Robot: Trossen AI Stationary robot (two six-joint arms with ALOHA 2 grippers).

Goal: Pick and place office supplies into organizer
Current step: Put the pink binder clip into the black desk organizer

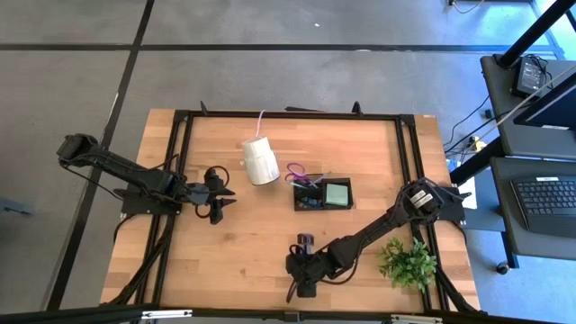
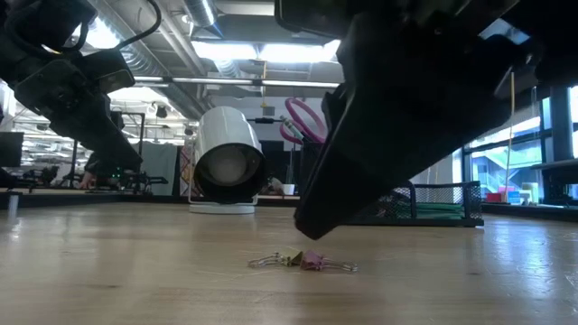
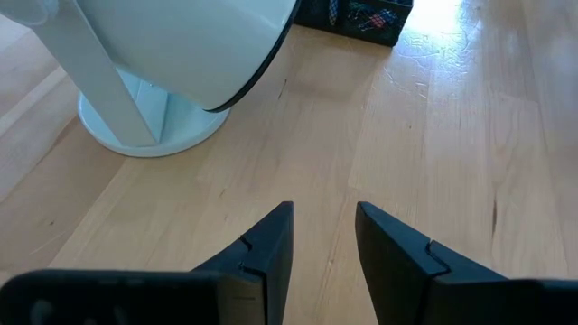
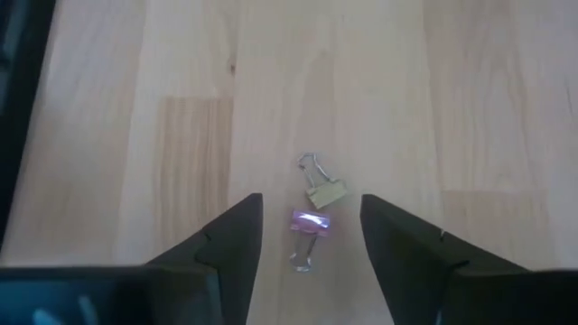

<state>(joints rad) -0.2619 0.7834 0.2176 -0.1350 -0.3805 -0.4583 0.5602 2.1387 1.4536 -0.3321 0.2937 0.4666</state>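
Near the front edge of the wooden surface point(image 1: 225, 261) lie two small binder clips point(image 4: 316, 212), touching end to end: one gold-coloured, one pink, each with thin wire handles. They rest flat on the bare wood, between the two dark fingers of the right end effector point(image 4: 312, 244), whose jaws stand apart on either side of the clips without touching them. Farther back, right of centre, sits the black organizer point(image 1: 322, 195), a low-walled tray holding a mint-green sticky-note pad point(image 1: 337, 193) in one compartment; purple-handled scissors point(image 1: 298, 173) project from its other end. A white desk lamp stands on its round base just beside the organizer. The left end effector point(image 1: 223, 200) hovers over the surface near the lamp, jaws parted and holding nothing.
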